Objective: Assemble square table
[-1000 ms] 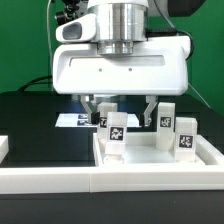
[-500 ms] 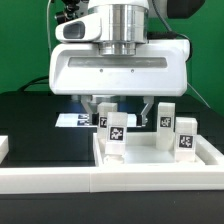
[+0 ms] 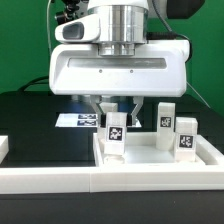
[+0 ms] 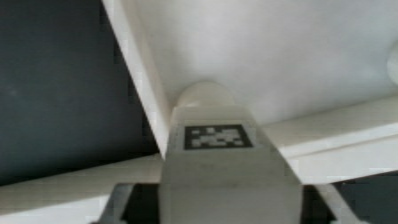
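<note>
- White plastic makes up nearly everything in play: the tabletop (image 3: 150,162), a shallow tray with a raised rim, lies flat on the black table surface (image 3: 40,130) toward the exterior view's right, with leg blocks standing inside it.
- Four tagged blocks show upright in the exterior view: one leg block (image 3: 115,134) at the front under the arm, a second leg (image 3: 165,128) behind it, and two more legs toward the exterior view's right.
- The gripper (image 3: 115,108) hangs straight down over the front block, its broad white body hiding much of the scene behind.
- Its two dark fingers (image 3: 99,108) stand on either side of the block's upper part, which suggests the arm has taken this leg by its narrow sides, keeping the tag face clear.
- The jaws look drawn in close to the block, and the pincer is clamped on it.
- In the wrist view the same block fills the centre, tag toward the camera, with the tray's rim running beneath it.
- The marker board (image 3: 78,120) lies flat on the table behind, toward the exterior view's left, apart from the tray.
- Standing the legs inside the tray probably keeps them upright and within easy reach.
</note>
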`<state>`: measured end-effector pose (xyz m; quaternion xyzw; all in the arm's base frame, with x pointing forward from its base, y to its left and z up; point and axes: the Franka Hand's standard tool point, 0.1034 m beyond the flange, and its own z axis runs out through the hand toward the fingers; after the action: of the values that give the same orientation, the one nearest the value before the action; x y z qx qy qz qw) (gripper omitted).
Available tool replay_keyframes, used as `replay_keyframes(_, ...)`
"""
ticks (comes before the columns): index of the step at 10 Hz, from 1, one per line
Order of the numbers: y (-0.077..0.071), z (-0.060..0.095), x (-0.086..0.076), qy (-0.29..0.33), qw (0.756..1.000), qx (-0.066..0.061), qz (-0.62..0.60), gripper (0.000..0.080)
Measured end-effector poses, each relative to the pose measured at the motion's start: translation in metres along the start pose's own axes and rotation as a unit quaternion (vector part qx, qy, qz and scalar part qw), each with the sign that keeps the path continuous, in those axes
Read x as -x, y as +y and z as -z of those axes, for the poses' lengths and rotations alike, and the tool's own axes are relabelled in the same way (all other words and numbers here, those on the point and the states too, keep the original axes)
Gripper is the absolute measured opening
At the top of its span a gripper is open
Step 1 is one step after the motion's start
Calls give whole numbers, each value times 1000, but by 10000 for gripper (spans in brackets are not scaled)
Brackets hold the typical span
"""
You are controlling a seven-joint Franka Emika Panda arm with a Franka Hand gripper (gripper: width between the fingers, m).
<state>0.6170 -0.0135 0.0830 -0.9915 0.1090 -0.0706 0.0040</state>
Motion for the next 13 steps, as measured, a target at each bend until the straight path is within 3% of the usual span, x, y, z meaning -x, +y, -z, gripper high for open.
replay_keyframes(2,6,0,-1,1,997,-4,-80,288)
replay_keyframes(6,9,-1,-2,0,964,-14,-266,290)
replay_keyframes(9,11,-1,-3,-1,924,-17,-382,290)
replay_keyframes(13,15,-2,-5,-11,844,-18,-536,290)
